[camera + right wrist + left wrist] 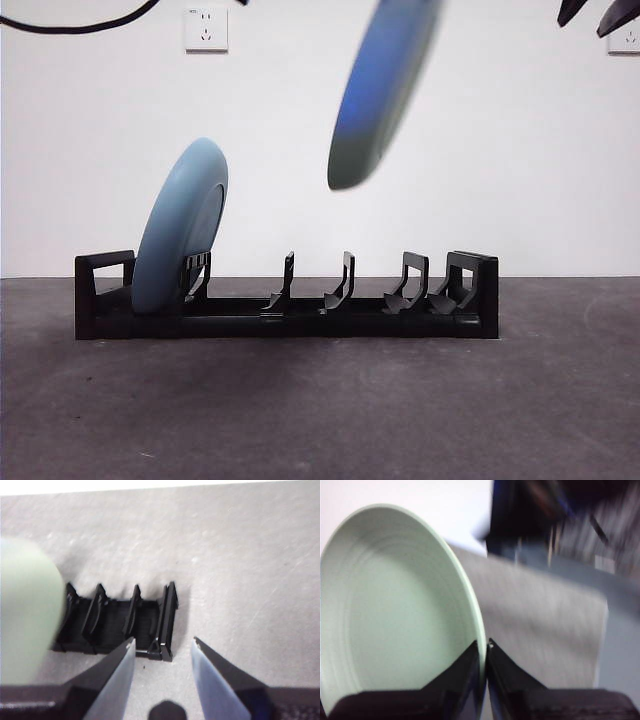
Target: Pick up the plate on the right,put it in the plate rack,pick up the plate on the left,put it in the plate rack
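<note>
Holding the second plate [383,90] in the air, the left gripper [486,645] has its two jaws pressed together on the rim, as the left wrist view shows; the plate stands on edge there and its inner face looks pale green. In the front view this plate hangs tilted and a little blurred above the middle of the plate rack [287,300], well apart from the prongs, so it is not yet placed.

One plate [180,230] already stands in the plate rack, at the end that is on the left in the front view, and it leans a little against a prong. So I judge that the first half of the task is done and the second half is in hand: the plate is picked up, and what is left is to bring it down into a free slot and to let it go.

The right gripper [162,647] waits above the other end of the plate rack, with its jaws spread and nothing between them.

Several slots between the prongs are free. Nothing lies on the table [320,410] around the rack. The only things that could stand in the way are the upright prongs and the plate already in the rack. On the wall behind there are white sockets [205,28]; the black cable [80,22] in front of it is my arm's own.
</note>
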### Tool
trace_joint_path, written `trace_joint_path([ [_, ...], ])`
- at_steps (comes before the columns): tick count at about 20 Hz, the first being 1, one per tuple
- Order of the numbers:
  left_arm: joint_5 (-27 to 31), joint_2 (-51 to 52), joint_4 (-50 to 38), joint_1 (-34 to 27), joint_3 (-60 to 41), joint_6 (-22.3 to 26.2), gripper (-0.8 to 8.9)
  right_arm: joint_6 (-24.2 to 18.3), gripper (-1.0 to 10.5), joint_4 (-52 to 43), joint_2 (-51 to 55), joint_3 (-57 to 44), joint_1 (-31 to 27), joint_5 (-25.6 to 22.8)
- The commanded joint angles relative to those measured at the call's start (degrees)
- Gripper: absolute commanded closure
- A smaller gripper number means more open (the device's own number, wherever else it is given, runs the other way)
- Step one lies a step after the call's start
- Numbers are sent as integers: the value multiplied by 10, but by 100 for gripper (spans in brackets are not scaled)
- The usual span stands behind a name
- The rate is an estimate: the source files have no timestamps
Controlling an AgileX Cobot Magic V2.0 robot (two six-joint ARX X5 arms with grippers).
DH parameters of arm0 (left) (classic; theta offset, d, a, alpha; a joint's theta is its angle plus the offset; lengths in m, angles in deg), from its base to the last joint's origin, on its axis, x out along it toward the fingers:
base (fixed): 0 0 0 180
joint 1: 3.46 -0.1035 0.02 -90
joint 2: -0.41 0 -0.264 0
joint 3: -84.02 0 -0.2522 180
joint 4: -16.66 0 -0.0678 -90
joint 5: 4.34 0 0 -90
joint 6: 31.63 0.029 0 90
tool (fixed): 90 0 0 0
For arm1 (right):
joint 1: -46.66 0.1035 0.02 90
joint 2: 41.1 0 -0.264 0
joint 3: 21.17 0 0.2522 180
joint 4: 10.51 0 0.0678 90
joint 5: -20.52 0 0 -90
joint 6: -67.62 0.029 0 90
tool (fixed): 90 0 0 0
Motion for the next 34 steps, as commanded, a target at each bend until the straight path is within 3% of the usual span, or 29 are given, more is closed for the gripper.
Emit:
trace_joint_path([
  [1, -49, -20, -76, -58, -2, -106, 823, 4, 760, -2, 5, 0, 0, -3],
  [4, -73, -64, -147, -111, -2, -170, 823, 4, 760, -1, 5, 0, 0, -2],
  [8, -72, -129, -207, -146, 12, -186, 822, 4, 760, -1, 5, 0, 0, -2],
  [13, -73, -199, -157, -156, 80, -176, 823, 3, 760, -2, 4, 0, 0, -2],
  [29, -69, -241, -37, -166, 83, -138, 813, 2, 761, -2, 4, 0, -2, -8],
  [30, -68, -241, -30, -166, 83, -138, 803, 2, 761, -1, 4, 0, -2, -8],
  [33, -72, -241, -26, -164, 83, -138, 540, 2, 761, 4, 4, 0, -2, -7],
  [34, -87, -240, -25, -160, 83, -139, 522, 1, 761, 11, 4, 0, -2, -7],
])
